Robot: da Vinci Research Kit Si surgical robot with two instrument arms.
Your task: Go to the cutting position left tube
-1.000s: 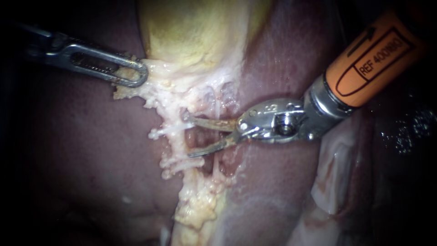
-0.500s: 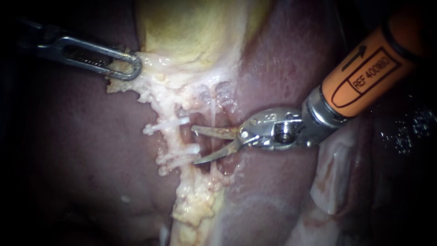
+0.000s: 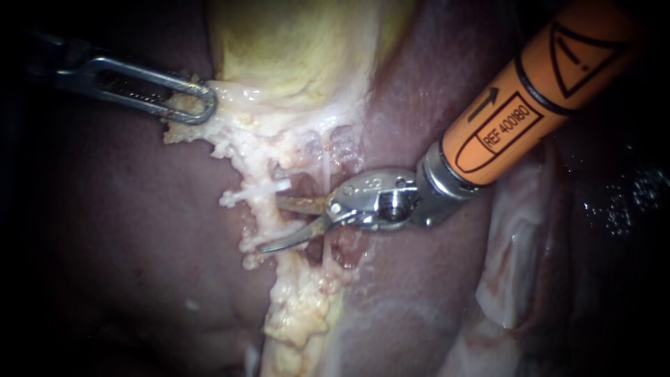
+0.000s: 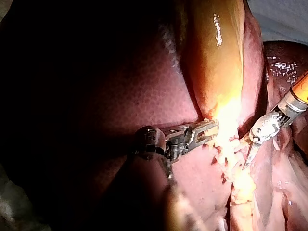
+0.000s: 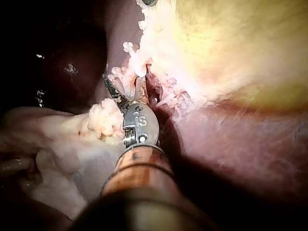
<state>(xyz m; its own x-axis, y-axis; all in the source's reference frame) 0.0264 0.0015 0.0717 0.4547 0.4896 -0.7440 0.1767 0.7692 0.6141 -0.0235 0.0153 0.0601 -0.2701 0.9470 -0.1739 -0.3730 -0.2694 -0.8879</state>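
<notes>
While my left instrument (image 3: 202,108) has its slotted jaws clamped on lumpy pale fat (image 3: 237,136) at upper left, my right instrument (image 3: 273,225), curved blades apart at frame centre, should, I judge, straddle the slim, glistening left tube (image 3: 265,215) squarely below the white clip (image 3: 255,190), clear of the smooth dark liver (image 3: 125,230)

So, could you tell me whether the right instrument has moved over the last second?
Yes. The right instrument has advanced leftward in the endoscope view; its tip now lies under the white clip, which stayed put below the gallbladder.
</notes>
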